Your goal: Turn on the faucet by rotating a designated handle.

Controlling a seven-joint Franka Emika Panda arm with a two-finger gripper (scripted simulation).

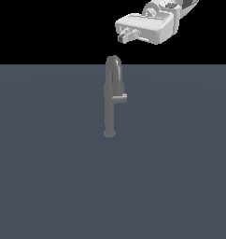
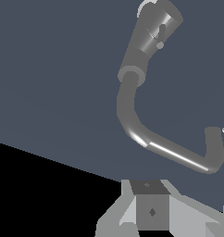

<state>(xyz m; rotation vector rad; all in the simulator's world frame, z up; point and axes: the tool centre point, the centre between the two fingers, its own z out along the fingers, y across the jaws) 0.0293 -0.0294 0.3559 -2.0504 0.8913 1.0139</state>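
The faucet (image 1: 110, 107) is a slim grey column with a narrow arched spout (image 1: 113, 65) and a small round foot (image 1: 109, 134), standing on the dark floor. The handle (image 1: 120, 98) is a short stub with a lighter tip, sticking out of the column's middle toward the exterior view's right. My gripper (image 1: 125, 35) hangs in the air above the spout, slightly toward the exterior view's right, touching nothing. Its fingers look closed together with nothing between them. In the wrist view the faucet (image 2: 132, 106) is seen from above, with the handle (image 2: 160, 37) a small stub and the fingertips (image 2: 151, 213) at the frame's edge.
A flat dark blue-grey floor (image 1: 49, 177) spreads around the faucet. Beyond its far edge the background is black. No other objects show.
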